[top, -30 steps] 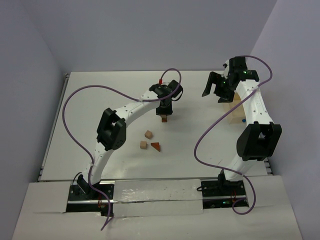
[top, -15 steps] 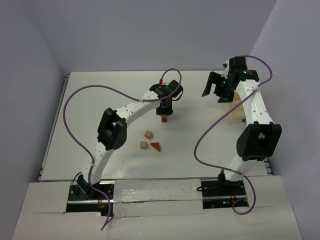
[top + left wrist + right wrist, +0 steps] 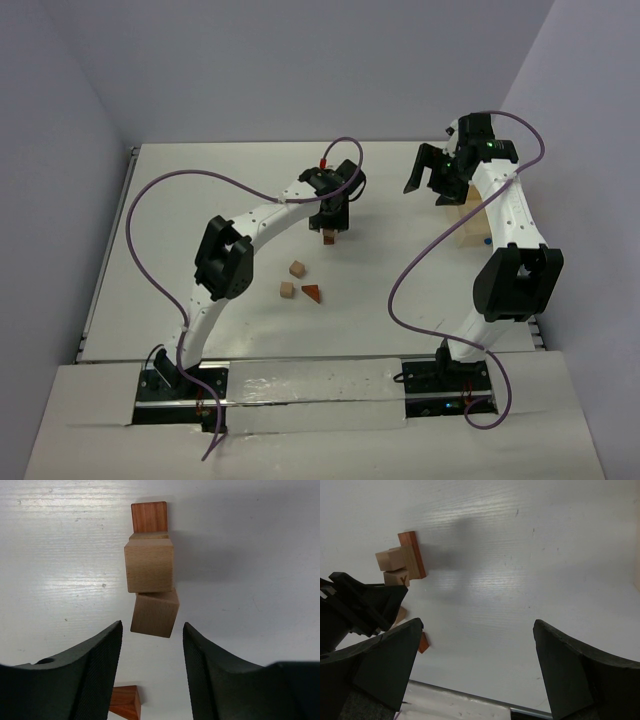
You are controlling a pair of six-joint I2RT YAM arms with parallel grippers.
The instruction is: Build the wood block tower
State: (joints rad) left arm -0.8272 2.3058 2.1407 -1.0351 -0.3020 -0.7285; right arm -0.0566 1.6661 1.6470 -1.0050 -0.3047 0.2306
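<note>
Left end effector point(image 3: 151, 630) holding still, jaws apart above tower point(image 3: 149, 572), apparently clear.

No words, numbers or brand marks can be read in any view. The wood blocks point(image 3: 149, 565) show only bare grain, save for a dark letter Y on one. The one other sign of any kind is a small blue dot point(image 3: 482, 241) on the pale wooden box point(image 3: 466, 226), at the box's near edge as the top camera sees it; it is too small to tell whether it is a sticker or paint.
</note>
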